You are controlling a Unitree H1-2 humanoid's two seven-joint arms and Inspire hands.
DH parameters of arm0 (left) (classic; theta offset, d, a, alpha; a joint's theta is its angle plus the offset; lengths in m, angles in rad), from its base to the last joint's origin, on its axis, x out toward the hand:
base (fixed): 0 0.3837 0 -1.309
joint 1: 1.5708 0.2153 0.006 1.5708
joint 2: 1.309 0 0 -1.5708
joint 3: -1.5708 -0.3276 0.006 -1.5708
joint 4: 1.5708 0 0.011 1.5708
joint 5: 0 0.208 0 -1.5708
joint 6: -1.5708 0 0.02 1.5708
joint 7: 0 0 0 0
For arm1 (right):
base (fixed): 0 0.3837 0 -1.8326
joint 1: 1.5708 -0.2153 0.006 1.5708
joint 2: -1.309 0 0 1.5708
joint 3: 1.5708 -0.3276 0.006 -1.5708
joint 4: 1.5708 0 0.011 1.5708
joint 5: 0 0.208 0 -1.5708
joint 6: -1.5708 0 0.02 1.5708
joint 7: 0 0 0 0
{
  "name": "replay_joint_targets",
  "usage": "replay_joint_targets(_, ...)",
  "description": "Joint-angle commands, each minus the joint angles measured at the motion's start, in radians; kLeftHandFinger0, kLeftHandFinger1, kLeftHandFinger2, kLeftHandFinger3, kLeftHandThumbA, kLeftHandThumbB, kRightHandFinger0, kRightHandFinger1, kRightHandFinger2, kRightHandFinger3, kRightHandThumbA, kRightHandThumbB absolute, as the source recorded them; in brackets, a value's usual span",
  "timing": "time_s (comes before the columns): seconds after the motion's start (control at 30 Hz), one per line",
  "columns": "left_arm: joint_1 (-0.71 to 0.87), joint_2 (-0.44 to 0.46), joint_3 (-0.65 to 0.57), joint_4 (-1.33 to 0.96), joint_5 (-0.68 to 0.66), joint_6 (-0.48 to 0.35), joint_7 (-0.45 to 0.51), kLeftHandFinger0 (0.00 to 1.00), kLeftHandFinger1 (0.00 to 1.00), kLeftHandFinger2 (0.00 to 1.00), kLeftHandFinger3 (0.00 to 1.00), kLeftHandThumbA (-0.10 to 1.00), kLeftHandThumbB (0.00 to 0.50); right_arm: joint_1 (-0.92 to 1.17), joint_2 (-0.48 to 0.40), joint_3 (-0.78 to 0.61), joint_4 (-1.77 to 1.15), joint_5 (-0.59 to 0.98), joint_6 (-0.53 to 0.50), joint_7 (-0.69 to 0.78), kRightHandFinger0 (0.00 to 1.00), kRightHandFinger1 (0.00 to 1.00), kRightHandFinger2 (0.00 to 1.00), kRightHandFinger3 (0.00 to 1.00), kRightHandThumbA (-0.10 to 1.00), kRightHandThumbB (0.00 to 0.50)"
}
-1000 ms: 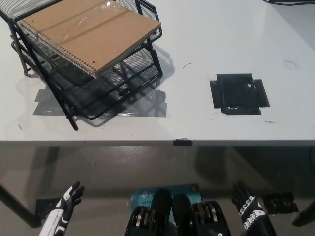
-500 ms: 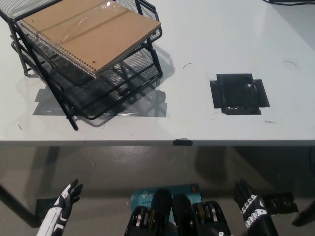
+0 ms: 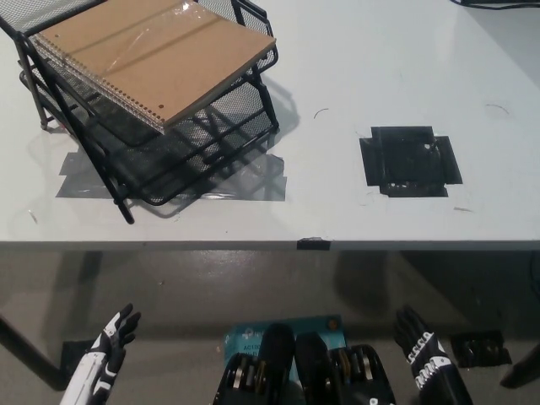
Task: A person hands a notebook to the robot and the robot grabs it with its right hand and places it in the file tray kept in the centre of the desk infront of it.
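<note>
A brown spiral-bound notebook [image 3: 156, 57] lies flat on the top shelf of the black wire-mesh file tray [image 3: 228, 139], at the table's upper left. Both hands hang low, below the table's front edge. My black right hand [image 3: 424, 359] is at the lower right, fingers apart and holding nothing. At the lower left rests my white left hand [image 3: 108, 350], also open and empty. Neither hand is near the tray.
The white table [image 3: 363, 76] spans the upper picture, its front edge running across the middle. A black tape square [image 3: 408, 161] lies on it at the right, and grey tape strips [image 3: 245, 181] sit under the tray. Below is grey floor.
Both hands have moved a little higher in the picture; the right hand has drifted slightly left. The notebook and tray have not moved.
</note>
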Motion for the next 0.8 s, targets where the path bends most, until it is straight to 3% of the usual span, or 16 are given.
replay_joint_targets(0.0, -0.010, 0.015, 0.013, -0.029, -0.009, 0.004, 0.006, 0.99, 1.00, 1.00, 1.00, 0.96, 0.491, -0.015, -0.004, 0.012, -0.008, -0.014, -0.043, -0.012, 1.00, 1.00, 1.00, 1.00, 1.00, 0.310)
replay_joint_targets(0.47, -0.022, 0.014, 0.016, -0.041, 0.016, 0.018, 0.015, 0.95, 1.00, 1.00, 1.00, 0.96, 0.497, -0.031, -0.024, 0.030, -0.008, -0.043, -0.041, -0.013, 1.00, 1.00, 1.00, 1.00, 1.00, 0.289)
replay_joint_targets(0.77, -0.028, 0.016, 0.015, -0.054, 0.011, 0.044, 0.008, 0.92, 1.00, 1.00, 1.00, 0.95, 0.500, -0.048, -0.041, 0.044, -0.005, -0.067, -0.043, -0.015, 1.00, 1.00, 1.00, 1.00, 1.00, 0.301)
